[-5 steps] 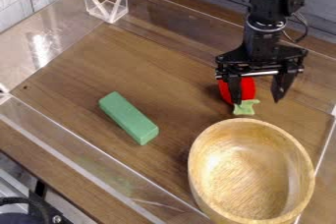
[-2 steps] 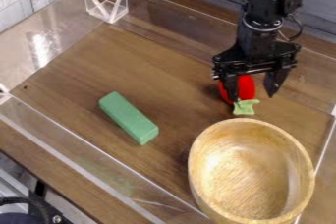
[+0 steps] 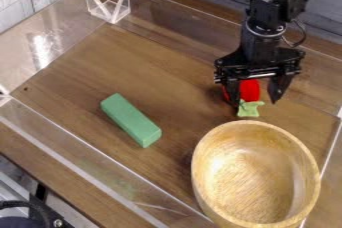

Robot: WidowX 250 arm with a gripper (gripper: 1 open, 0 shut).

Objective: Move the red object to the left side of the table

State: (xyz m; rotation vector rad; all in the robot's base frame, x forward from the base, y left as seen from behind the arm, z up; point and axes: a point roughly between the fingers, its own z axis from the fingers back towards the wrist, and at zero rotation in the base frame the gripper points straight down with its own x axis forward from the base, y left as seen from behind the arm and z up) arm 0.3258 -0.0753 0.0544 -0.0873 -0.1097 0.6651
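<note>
The red object point(image 3: 247, 91) is a small bright-red toy fruit with a yellow-green leafy stem, resting on the dark wood-grain table point(image 3: 147, 67) at the right side. My black gripper point(image 3: 251, 88) points straight down over it, open, with one finger on each side of the fruit. The fingertips point(image 3: 227, 94) sit low, near the tabletop. Whether they touch the fruit I cannot tell. The gripper body hides the fruit's upper part.
A large wooden bowl point(image 3: 255, 177) stands at the front right, just in front of the fruit. A green rectangular block point(image 3: 131, 119) lies left of centre. Low clear acrylic walls point(image 3: 80, 162) border the table, and a clear angled stand point(image 3: 107, 4) sits at the back left.
The gripper has shifted slightly left and settled a little lower around the red fruit. Its jaws stay open. The fruit, the block and the bowl have not moved.
</note>
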